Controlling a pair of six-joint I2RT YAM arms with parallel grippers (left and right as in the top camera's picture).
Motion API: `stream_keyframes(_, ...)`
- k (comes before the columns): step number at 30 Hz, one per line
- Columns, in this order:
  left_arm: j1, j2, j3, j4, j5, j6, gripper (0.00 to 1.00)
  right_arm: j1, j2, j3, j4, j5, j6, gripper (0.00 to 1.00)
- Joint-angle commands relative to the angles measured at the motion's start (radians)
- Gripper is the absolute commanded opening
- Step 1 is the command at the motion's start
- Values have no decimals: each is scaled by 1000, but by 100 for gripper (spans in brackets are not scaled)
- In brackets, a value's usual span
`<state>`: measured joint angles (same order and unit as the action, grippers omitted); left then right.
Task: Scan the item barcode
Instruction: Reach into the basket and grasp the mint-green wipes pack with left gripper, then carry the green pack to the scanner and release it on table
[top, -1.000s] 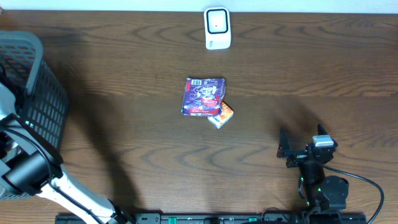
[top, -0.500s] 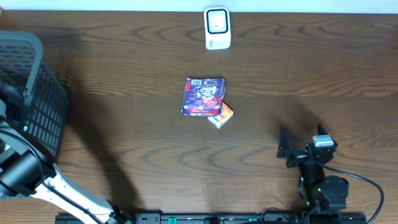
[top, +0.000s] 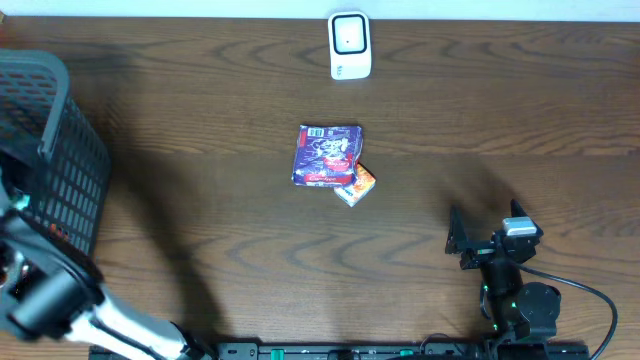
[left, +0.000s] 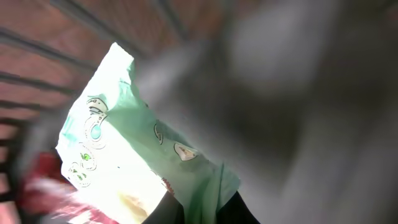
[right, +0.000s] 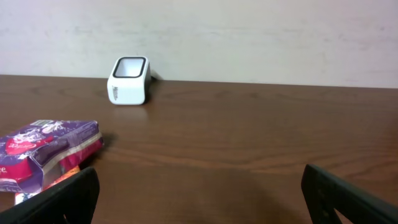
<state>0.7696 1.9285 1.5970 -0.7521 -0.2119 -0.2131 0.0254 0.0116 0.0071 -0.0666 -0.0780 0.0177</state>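
In the left wrist view, a mint-green packet (left: 124, 149) with small printed pictures fills the blurred frame. My left gripper (left: 202, 210) is shut on its lower edge, which sits pinched between the two dark fingers. No barcode shows on it. From overhead the left arm (top: 45, 295) is at the black basket (top: 60, 150), and its gripper is hidden. The white scanner (top: 349, 45) stands at the table's far edge, also seen as the scanner (right: 129, 80) in the right wrist view. My right gripper (top: 486, 228) rests open near the front right, nothing between its fingers (right: 62, 199).
A purple packet (top: 326, 155) lies mid-table, overlapping a small orange packet (top: 355, 185); the purple packet (right: 46, 149) is also at the left of the right wrist view. Red items show blurred beneath the green packet, with basket bars behind.
The left arm has risen a little beside the basket and its jaws have closed on the green packet. The right arm and the items on the table have not moved.
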Motion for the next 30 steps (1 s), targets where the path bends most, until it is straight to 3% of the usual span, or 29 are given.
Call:
stream_keyframes(1, -34, -253, 21, 37, 3, -7, 7, -5, -6, -2, -4, 1, 11, 99)
stream_keyframes(6, -89, -500, 21, 113, 106, -18, 7, -5, -6, -2, -4, 1, 11, 99)
stream_keyframes(11, -193, -668, 21, 200, 352, -267, 7, -5, -6, -2, -4, 1, 11, 99)
stream_keyframes(14, -308, -697, 21, 246, 474, -301, 7, -5, -6, -2, -4, 1, 11, 99)
stream_keyframes(16, -411, -693, 21, 243, 496, -286, 7, -5, -6, -2, -4, 1, 11, 99)
stream_keyframes(25, -883, -510, 21, 105, 488, 1, 7, -5, -6, -2, -4, 1, 11, 99)
stream_keyframes(30, -1040, -337, 21, 111, 488, 37, 7, -4, -6, -2, -4, 1, 11, 99)
